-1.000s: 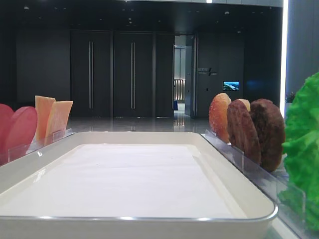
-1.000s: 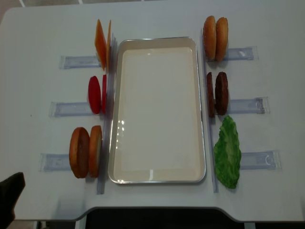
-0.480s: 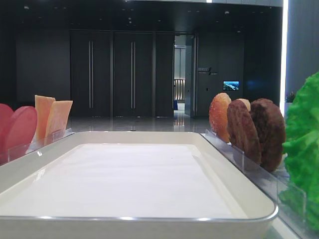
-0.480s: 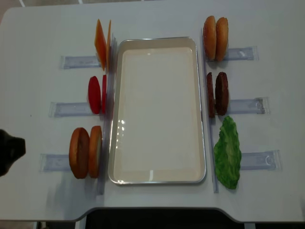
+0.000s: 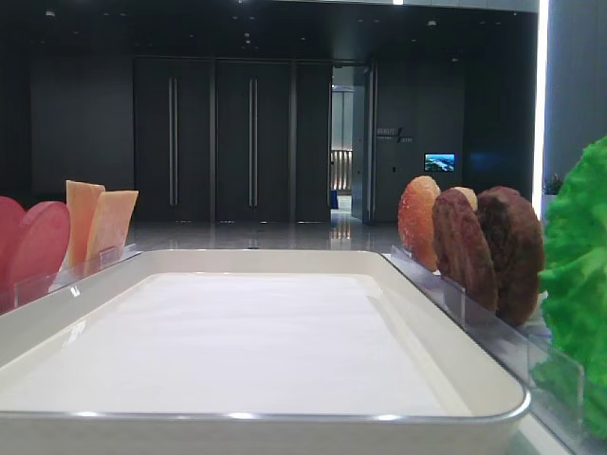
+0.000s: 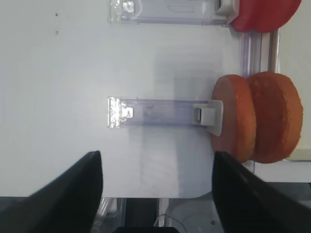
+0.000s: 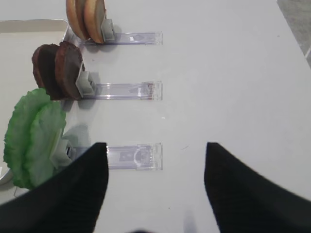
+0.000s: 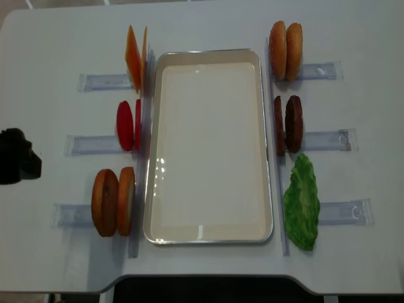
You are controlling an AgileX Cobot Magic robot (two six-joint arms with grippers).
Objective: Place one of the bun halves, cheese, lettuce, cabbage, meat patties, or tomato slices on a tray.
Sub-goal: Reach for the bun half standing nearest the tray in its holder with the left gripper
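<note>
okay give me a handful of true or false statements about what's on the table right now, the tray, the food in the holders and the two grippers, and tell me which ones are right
1. The white tray has no food on it. True.
2. The lettuce sits on the same side of the tray as the tomato slices. False: the lettuce is to the tray's right in the overhead view, the tomato slices to its left.
3. The left gripper has its jaws apart and holds nothing. True.
4. The meat patties lie flat on the table. False: they stand on edge in a clear holder.
5. The right gripper is clamped on the lettuce. False: its jaws are apart over bare table beside the lettuce.
</note>
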